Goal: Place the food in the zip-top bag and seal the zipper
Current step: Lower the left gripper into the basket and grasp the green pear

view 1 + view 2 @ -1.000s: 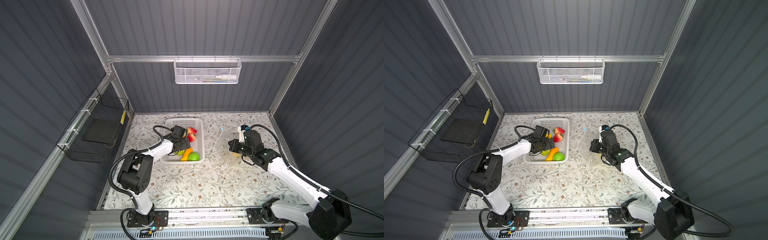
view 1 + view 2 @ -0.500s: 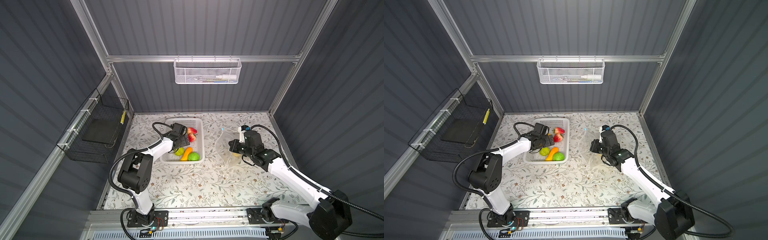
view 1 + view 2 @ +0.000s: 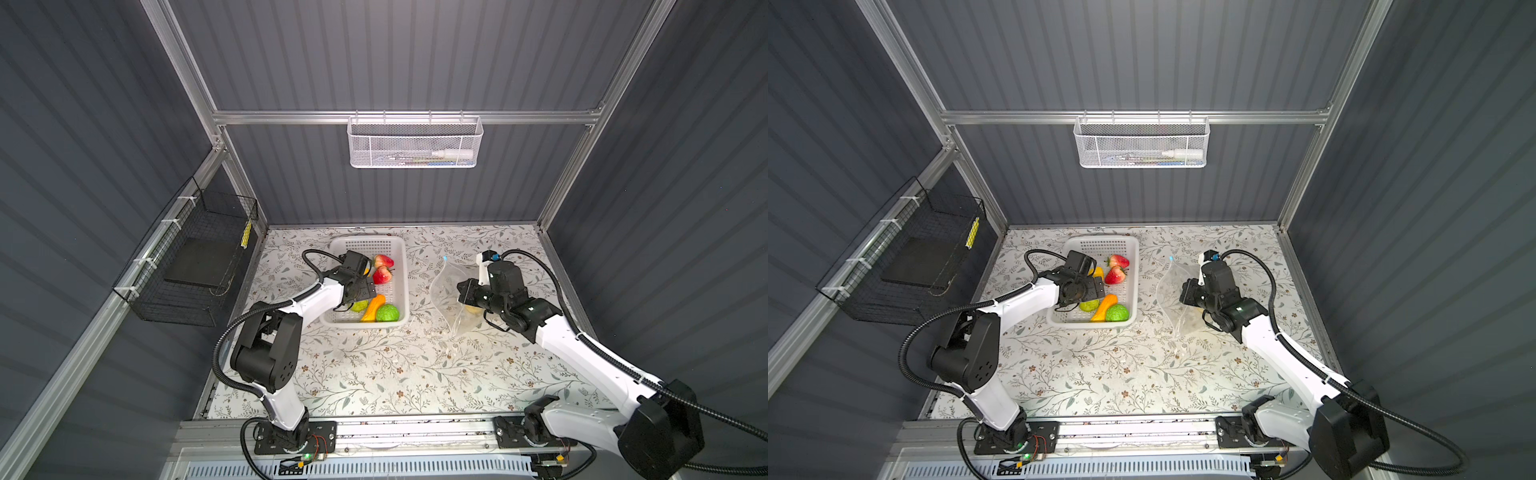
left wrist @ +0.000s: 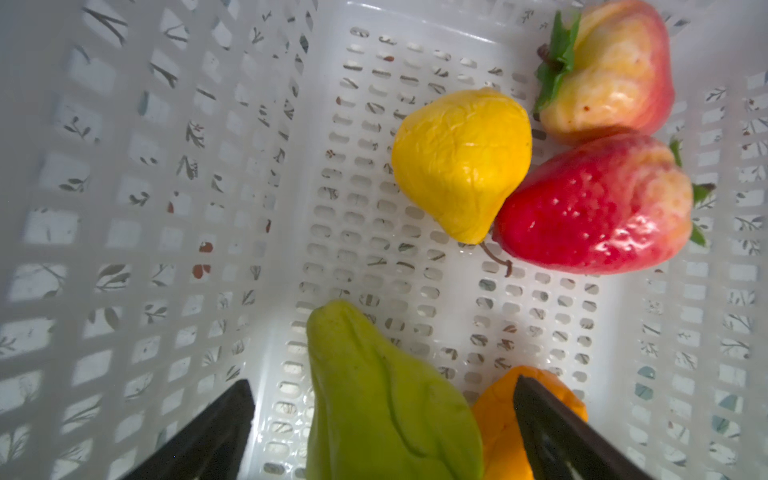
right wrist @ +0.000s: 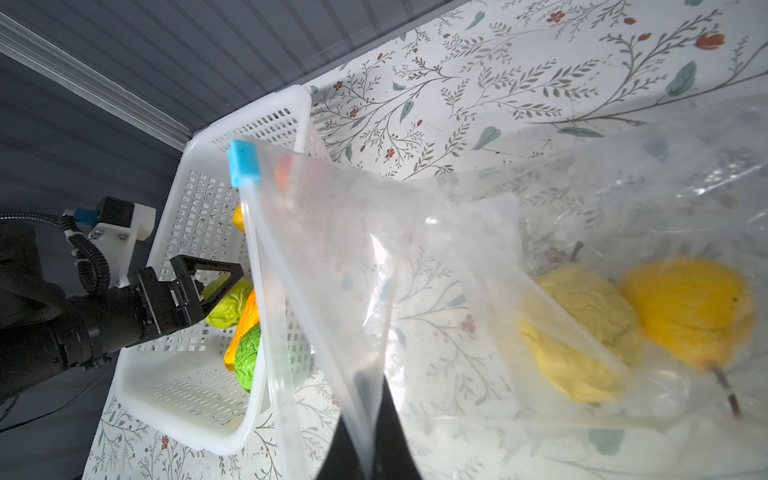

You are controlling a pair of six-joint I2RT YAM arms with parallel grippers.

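Floral tabletop [image 3: 374, 374]: left jaws spread over green pear [image 4: 386, 395], orange gourd [image 4: 496, 419] alongside; right jaws pinching zip-top bag [image 5: 415, 270].

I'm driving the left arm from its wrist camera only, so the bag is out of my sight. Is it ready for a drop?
Observer: The right gripper is shut on the lip of the zip-top bag, holding it up; the mouth gapes toward the white basket.
Operator: Anything inside?
Observer: A pale yellow fruit and an orange-yellow fruit.
Operator: Where's the slider?
Observer: The light-blue slider tab sits at the far end of the zipper, away from the right fingers.
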